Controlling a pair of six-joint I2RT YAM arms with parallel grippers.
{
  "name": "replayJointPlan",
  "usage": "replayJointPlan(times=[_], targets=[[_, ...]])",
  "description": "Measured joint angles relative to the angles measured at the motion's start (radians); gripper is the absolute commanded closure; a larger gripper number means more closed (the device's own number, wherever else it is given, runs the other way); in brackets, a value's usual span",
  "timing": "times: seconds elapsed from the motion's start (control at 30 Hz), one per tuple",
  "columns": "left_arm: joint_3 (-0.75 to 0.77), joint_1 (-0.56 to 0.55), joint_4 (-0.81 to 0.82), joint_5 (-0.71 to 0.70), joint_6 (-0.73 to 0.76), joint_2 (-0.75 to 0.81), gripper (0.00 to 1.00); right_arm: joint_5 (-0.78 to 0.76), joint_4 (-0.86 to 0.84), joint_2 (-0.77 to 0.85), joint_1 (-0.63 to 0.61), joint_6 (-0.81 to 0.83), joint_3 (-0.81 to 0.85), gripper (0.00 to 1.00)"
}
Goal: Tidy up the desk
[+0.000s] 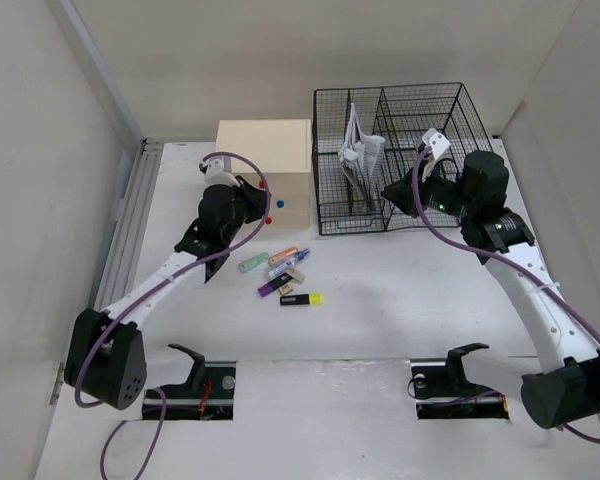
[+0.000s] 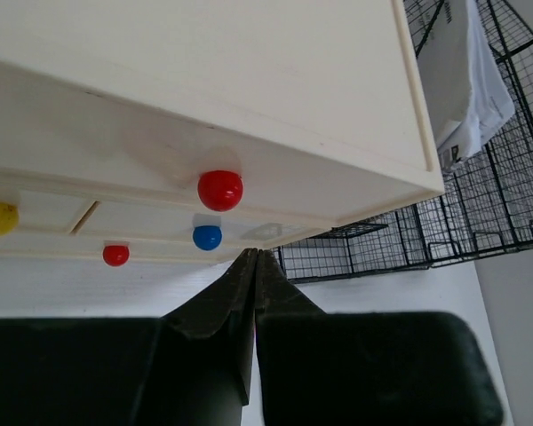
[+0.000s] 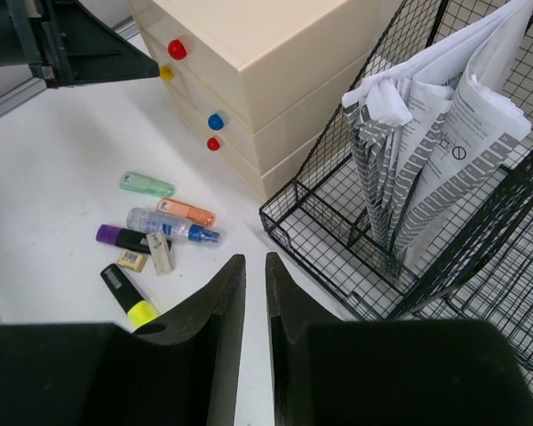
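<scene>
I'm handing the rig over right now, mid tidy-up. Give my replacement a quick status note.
Left tool: shut, empty, in front of the drawer box knobs.
Right tool: narrowly open, empty, above the desk by the mesh organizer.
Papers stand in the organizer.
Loose pile of markers and small items lies mid-desk, unsorted. Drawers look closed.
Left: clear that pile away.

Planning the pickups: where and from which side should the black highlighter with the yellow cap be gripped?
Probably pinch the black highlighter across its barrel's middle, straight down from above: it lies flat on the desk, long sides free, with the beige block close near its black end.
</scene>
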State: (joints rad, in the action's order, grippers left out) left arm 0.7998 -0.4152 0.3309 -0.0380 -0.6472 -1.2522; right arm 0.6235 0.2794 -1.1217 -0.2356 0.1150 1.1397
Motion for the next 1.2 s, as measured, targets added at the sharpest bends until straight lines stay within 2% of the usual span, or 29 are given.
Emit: replayJointPlan(times=[0.13, 0.17, 0.3, 0.43, 1.07, 1.13, 1.2], targets=[[-0.025, -0.011, 0.003, -0.016, 0.000, 0.046, 1.00, 0.002, -0.001, 0.000, 0.000, 0.000, -0.004, 0.79], [-0.029, -0.011, 0.003, -0.019, 0.000, 0.052, 0.90, 0.002, 0.000, 0.000, 0.000, 0.000, -0.006, 0.79], [-0.031, -0.011, 0.001, -0.040, 0.006, 0.051, 0.74, 0.002, 0.000, 0.000, 0.000, 0.000, -0.008, 0.79], [-0.005, -0.010, -0.003, -0.050, 0.016, 0.010, 0.72, 0.002, 0.000, 0.000, 0.000, 0.000, -0.009, 0.79], [0.100, 0.011, -0.031, -0.106, 0.050, -0.105, 0.72, 0.002, -0.001, 0.000, 0.000, 0.000, -0.009, 0.79], [0.104, 0.011, -0.032, -0.108, 0.050, -0.108, 0.76, 0.002, -0.001, 0.000, 0.000, 0.000, -0.009, 0.79], [0.105, 0.010, -0.031, -0.107, 0.052, -0.108, 0.87, 0.002, 0.000, 0.000, 0.000, 0.000, -0.009, 0.79]])
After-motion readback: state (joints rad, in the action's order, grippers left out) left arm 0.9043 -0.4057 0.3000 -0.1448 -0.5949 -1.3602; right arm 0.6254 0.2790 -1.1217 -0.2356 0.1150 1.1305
